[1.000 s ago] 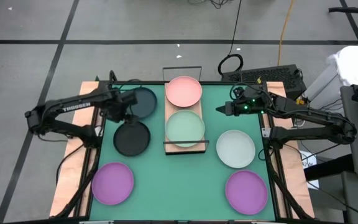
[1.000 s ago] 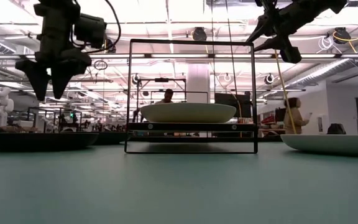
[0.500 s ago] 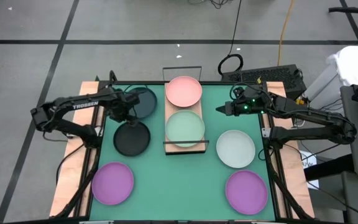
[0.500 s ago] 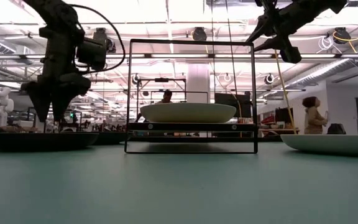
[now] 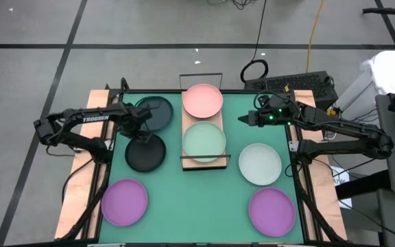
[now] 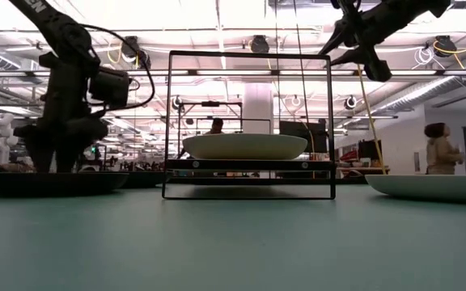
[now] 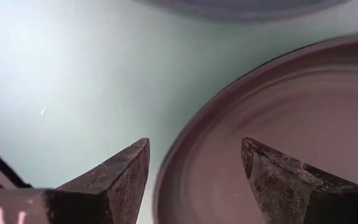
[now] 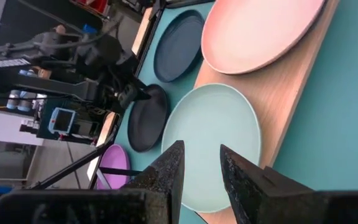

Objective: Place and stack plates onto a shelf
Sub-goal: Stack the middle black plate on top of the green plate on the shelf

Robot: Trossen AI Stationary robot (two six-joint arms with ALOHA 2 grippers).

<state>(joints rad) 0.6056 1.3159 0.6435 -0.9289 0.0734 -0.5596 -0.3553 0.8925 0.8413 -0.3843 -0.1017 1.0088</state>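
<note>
Left wrist view: left claw [image 7: 194, 180], wide and empty, is straddling the dark plate [image 7: 278, 143] rim; closing squarely should grip best.

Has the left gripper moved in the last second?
Yes. The left gripper has dropped from well above the dark grey plate to just over its rim, fingers open astride it in the left wrist view.

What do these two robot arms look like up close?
Both arms are slim, dark and jointed. The left arm carries white "TROSSEN" lettering; the right arm shows a small green light near its wrist. Each hand ends in two dark wedge-shaped fingers, with black cables looping alongside.
</note>
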